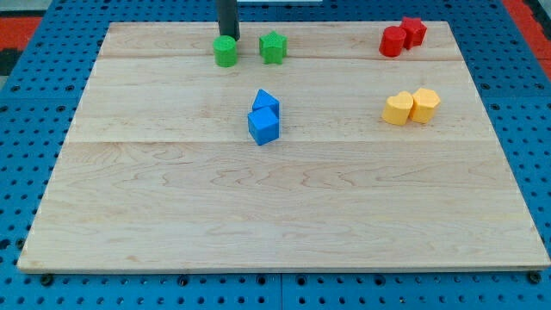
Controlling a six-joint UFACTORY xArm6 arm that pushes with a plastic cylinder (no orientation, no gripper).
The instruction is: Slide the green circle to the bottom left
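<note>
The green circle (225, 52) is a short green cylinder near the view's top, left of centre on the wooden board (172, 207). A green star-shaped block (273, 46) sits just to its right, apart from it. My tip (229, 37) is the lower end of the dark rod that comes down from the view's top edge. It stands right behind the green circle's top edge, touching it or nearly so.
Two blue blocks (264, 117) sit together near the board's middle. Two yellow blocks (411, 107) sit together at the right. Two red blocks (403, 36) sit at the top right. Blue pegboard (26, 129) surrounds the board.
</note>
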